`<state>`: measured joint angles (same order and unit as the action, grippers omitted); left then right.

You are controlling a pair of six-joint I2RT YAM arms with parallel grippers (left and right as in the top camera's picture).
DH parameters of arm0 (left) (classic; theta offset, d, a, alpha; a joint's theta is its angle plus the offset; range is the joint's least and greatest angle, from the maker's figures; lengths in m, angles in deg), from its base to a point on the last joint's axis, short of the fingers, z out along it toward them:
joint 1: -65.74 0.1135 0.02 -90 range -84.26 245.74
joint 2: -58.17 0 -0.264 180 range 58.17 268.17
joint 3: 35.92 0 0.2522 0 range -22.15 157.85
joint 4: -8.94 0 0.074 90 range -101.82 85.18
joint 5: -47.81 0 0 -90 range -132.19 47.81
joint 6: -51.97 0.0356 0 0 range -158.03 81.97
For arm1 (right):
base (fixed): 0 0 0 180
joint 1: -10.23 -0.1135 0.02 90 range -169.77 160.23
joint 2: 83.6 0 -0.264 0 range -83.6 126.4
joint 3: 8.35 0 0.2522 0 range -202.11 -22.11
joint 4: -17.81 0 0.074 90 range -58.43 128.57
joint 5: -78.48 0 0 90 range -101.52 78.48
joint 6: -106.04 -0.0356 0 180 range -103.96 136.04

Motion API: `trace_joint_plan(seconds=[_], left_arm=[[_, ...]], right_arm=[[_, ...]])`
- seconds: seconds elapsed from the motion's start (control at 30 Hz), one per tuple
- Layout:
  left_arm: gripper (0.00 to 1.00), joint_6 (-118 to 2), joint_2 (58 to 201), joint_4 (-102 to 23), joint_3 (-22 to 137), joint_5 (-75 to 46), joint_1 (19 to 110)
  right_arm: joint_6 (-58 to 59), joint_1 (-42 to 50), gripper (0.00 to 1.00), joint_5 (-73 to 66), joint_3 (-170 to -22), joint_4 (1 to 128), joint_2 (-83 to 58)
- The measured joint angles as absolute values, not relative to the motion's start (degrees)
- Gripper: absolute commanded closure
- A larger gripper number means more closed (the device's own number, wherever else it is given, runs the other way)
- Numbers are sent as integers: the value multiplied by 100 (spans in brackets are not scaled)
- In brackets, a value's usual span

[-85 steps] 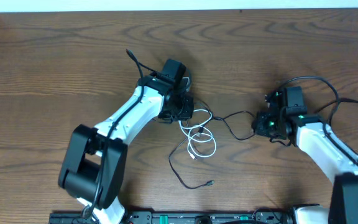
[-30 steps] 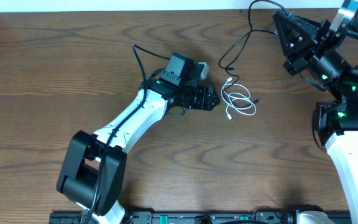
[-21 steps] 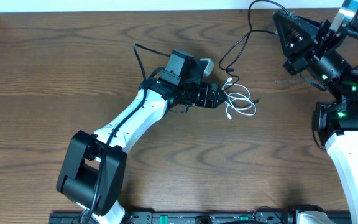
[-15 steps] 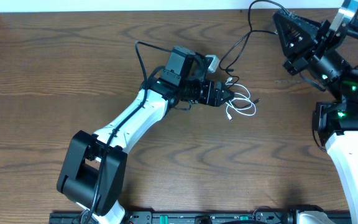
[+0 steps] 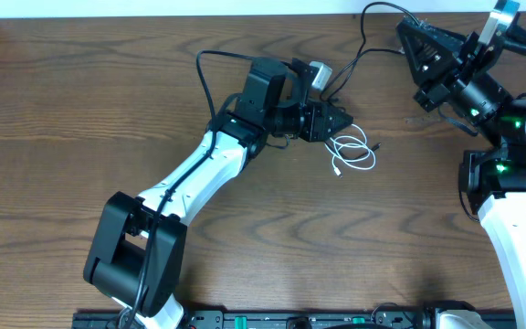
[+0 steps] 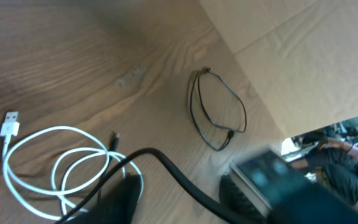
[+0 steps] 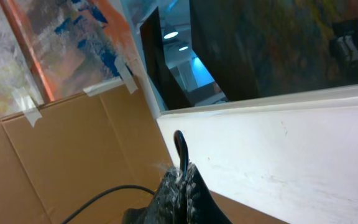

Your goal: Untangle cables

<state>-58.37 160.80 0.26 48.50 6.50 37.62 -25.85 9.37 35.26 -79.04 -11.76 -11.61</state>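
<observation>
While the right gripper (image 5: 420,47) is raised at far right, clenched on the black cable (image 5: 347,66), we see its slack running down past the left gripper (image 5: 341,120). We can't tell whether that one grips anything. The white cable (image 5: 352,152) lies coiled just beside it. Risk: if black snags the coil, a pull drags both and retangles.

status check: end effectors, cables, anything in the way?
Right end effector raised, shut on black cable. Left end effector raised over white cable; grip unclear. White coil flat on table. Nothing blocking.
</observation>
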Motion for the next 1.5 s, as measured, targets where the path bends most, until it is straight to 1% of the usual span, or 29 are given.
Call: trace_joint_plan(seconds=[0.07, 0.1, 0.17, 0.23, 0.37, 0.4, 0.5, 0.57, 0.6, 0.67, 0.8, 0.9, 0.97, 1.03, 1.1, 1.17, 1.33, 1.4, 1.5], left_arm=[[87, -5902, 16080, 4, 4850, 613, 3825], [90, -5918, 16080, -22, 4850, 587, 3875], [92, -5922, 16080, -68, 4850, 552, 4046], [92, -5966, 16080, -96, 4850, 545, 4225], [92, -6071, 16080, -188, 4850, 543, 4634], [91, -6077, 16080, -269, 4850, 534, 4719], [86, -6086, 16080, -778, 4854, 464, 4898], [85, -6060, 16080, -1261, 4859, 324, 4938], [85, -6047, 16080, -1427, 4859, 254, 4942], [85, -6001, 16080, -1799, 4859, 66, 4940], [85, -5915, 16080, -2085, 4859, -207, 4911], [85, -5894, 16080, -2127, 4859, -290, 4903], [85, -5885, 16080, -2157, 4859, -331, 4903], [85, -5876, 16080, -2247, 4859, -358, 4903], [85, -5876, 16080, -2326, 4859, -358, 4903], [85, -5876, 16080, -2389, 4859, -360, 4903], [85, -5876, 16080, -2411, 4859, -362, 4903], [85, -5874, 16080, -2424, 4859, -362, 4903], [85, -5874, 16080, -2485, 4859, -362, 4903]], right_arm=[[-2585, 937, 99, 3546, -7904, -1174, -1161], [-2585, 937, 99, 3557, -7904, -1159, -1161], [-2585, 943, 99, 3568, -7904, -1032, -1161], [-2589, 965, 99, 3581, -7906, -803, -1161], [-2587, 1096, 99, 3557, -7906, 83, -1164], [-2569, 1142, 99, 3533, -7906, 347, -1164], [-2536, 1276, 99, 3310, -7904, 1210, -1164], [-2539, 1322, 99, 3148, -7887, 1346, -1153], [-2536, 1322, 99, 3089, -7873, 1180, -1144], [-2595, 1295, 99, 3024, -7852, 421, -1124], [-2856, 1088, 99, 2836, -7852, -2330, -1111], [-2939, 839, 99, 2423, -7954, -4000, -1151], [-2963, 755, 99, 2106, -8037, -4582, -1216], [-2980, 764, 99, 1778, -8099, -4678, -1299], [-2991, 784, 99, 1524, -8120, -4348, -1380], [-2991, 825, 99, 1321, -8138, -3533, -1467], [-2818, 1053, 99, 432, -8190, -293, -1483], [-2628, 1171, 99, -270, -8184, 926, -1417], [-2324, 1459, 99, -1300, -8149, 2052, -1282]])
